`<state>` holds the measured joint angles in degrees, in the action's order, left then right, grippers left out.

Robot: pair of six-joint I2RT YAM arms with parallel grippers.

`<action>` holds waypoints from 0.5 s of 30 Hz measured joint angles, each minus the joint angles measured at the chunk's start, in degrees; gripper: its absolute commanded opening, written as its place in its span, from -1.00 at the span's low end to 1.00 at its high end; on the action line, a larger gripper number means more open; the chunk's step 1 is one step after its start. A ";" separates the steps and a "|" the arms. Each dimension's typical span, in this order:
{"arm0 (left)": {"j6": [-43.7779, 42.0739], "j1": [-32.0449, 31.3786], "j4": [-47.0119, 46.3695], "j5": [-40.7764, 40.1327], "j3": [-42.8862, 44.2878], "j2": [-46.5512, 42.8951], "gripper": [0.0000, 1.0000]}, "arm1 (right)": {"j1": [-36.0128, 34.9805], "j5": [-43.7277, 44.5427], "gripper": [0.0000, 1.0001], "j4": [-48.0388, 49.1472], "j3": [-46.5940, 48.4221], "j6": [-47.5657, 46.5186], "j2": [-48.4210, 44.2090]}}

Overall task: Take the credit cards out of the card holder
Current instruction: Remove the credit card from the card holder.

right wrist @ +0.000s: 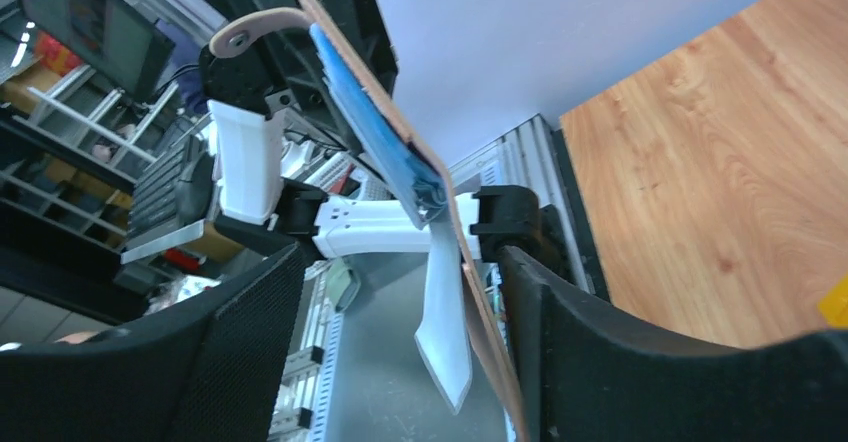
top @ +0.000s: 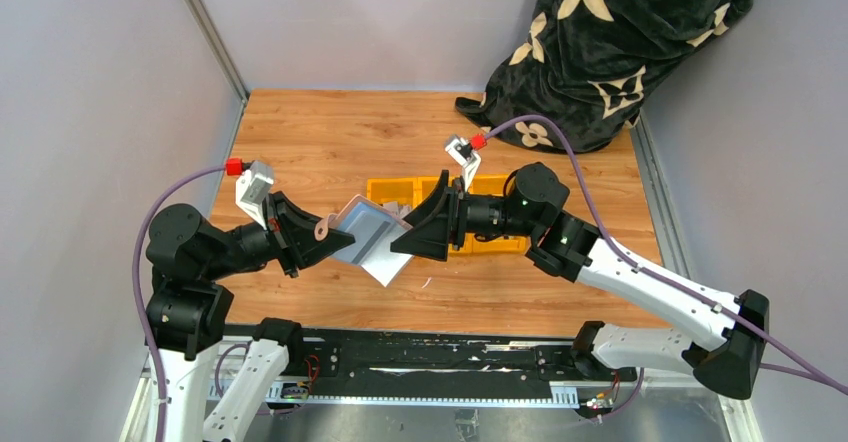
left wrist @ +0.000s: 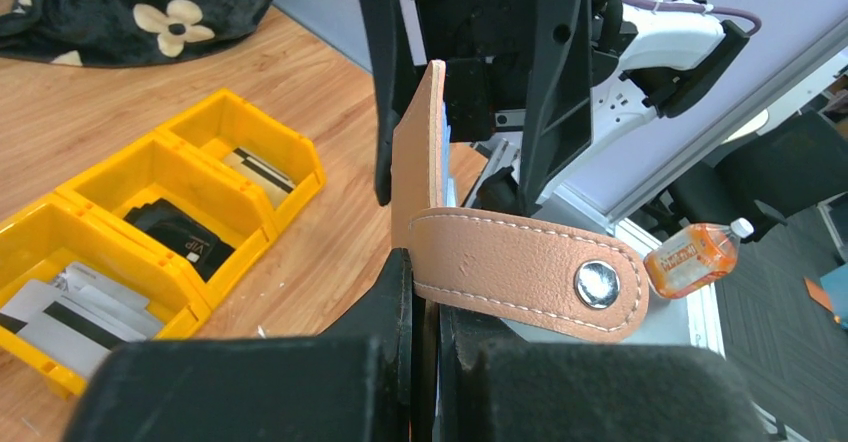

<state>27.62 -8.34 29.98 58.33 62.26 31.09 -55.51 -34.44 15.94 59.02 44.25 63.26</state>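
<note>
The card holder (top: 362,226) is held in the air between both arms, its grey-blue inside up and its pinkish-tan tab (top: 322,228) at the left. My left gripper (top: 322,234) is shut on its left edge; the left wrist view shows the tan outer face (left wrist: 420,162), the snap tab (left wrist: 520,267) and my gripper (left wrist: 430,297) clamped on it. My right gripper (top: 415,230) is open, its jaws either side of the holder's right end. A light grey credit card (right wrist: 445,332) sticks out of the holder (right wrist: 380,142) between the open fingers of my right gripper (right wrist: 400,262); it also shows from above (top: 388,267).
A row of yellow bins (top: 395,190) lies on the wooden table behind the holder; the left wrist view shows whitish cards (left wrist: 70,307) and a black card (left wrist: 180,234) in them. A black flowered cloth (top: 620,32) is heaped at the back right. Grey walls stand left and right.
</note>
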 measured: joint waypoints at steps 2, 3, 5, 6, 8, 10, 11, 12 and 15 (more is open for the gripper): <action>0.24 0.00 -0.09 0.09 0.00 0.00 -1.00 | -0.68 -0.26 0.11 0.59 -0.20 -0.37 -0.02; 0.42 0.00 -0.26 0.13 0.00 0.02 -1.00 | -0.98 -0.31 -0.05 0.72 -0.37 -0.22 -0.02; 0.81 0.00 -0.57 0.20 -0.02 0.02 -1.00 | -1.25 -0.24 -0.30 0.66 -0.44 -0.46 0.09; 1.20 0.00 -0.94 0.20 -0.02 0.02 -1.00 | -1.42 -0.04 -0.46 0.59 -0.44 -0.50 0.31; 1.73 0.00 -1.49 0.24 -0.07 0.02 -1.00 | -1.92 0.26 -0.62 0.44 -0.42 -0.76 0.83; 2.32 0.00 -1.92 0.39 -0.33 0.02 -0.98 | -2.69 0.85 -0.81 -0.07 -0.35 -1.11 1.64; 2.62 0.00 -2.10 0.44 -0.48 0.02 -0.97 | -3.04 1.22 -0.85 -0.35 -0.35 -1.38 1.92; 2.97 0.00 -2.56 0.57 -0.94 0.02 -0.96 | -3.43 1.64 -0.87 -0.74 -0.35 -1.53 2.29; 4.37 0.00 -3.89 0.76 -2.34 0.00 -0.96 | -3.74 2.71 -0.38 -1.33 -0.35 -1.88 2.40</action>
<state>31.99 -8.34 26.09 59.09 59.92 31.09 -59.24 -31.73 14.61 58.67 42.37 65.67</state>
